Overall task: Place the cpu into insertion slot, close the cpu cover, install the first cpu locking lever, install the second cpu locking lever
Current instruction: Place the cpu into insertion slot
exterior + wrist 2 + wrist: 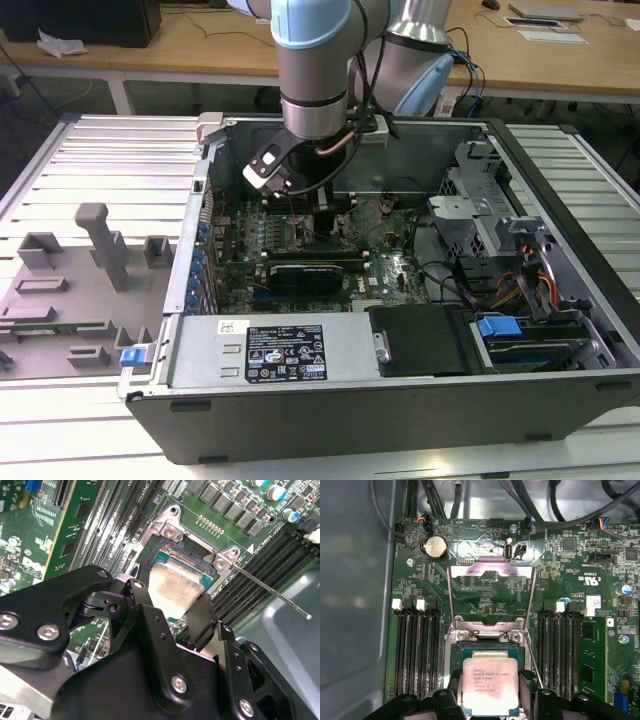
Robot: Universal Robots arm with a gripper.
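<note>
The black gripper (490, 687) pinches the flat silver-grey square cpu (487, 680); the dark silver-rimmed insertion slot (490, 649) lies just beneath it. Better to hold the chip level, edges matched.

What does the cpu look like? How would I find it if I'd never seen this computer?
Look inside the open computer case at the green motherboard, between the two banks of long black memory slots. There the black end effector grips the cpu over the insertion slot: the one flat, square, dull silver chip with small print on top.
</note>
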